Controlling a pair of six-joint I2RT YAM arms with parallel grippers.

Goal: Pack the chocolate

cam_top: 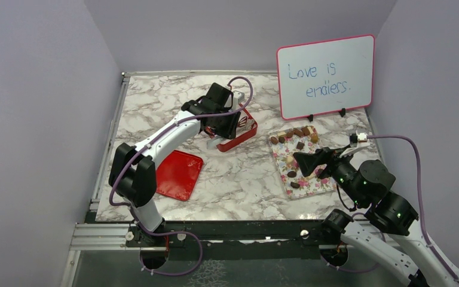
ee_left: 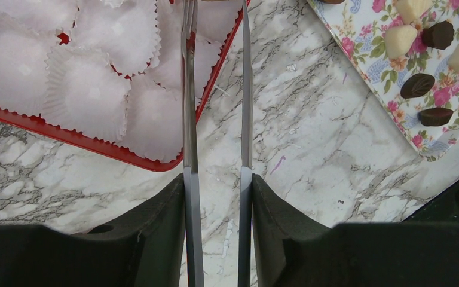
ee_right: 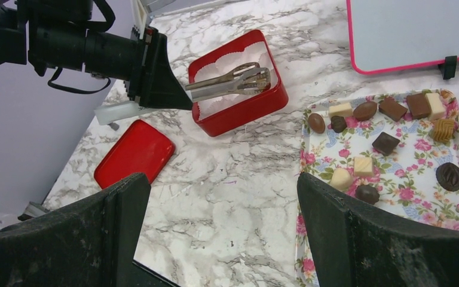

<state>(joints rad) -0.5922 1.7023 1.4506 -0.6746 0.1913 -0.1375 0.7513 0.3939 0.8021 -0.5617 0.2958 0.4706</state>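
Nearest the bases, the right gripper (ee_right: 218, 188) hangs with its jaws spread wide and nothing between them, just beside the flowered rectangular tray (ee_right: 406, 173), where the dark brown, light brown and cream bite-size chocolates (ee_right: 387, 143) lie scattered. Across the marble-patterned table (ee_right: 233, 239), beyond the flat red lid (ee_right: 134, 152), the left gripper (ee_left: 217, 179) is clamped on slim metal tongs (ee_right: 233, 81). The tongs' arms stand narrowly apart and their tips reach over the white paper cups (ee_left: 83, 89) in the red box (ee_right: 245, 113); whether the tips hold a piece I cannot tell.
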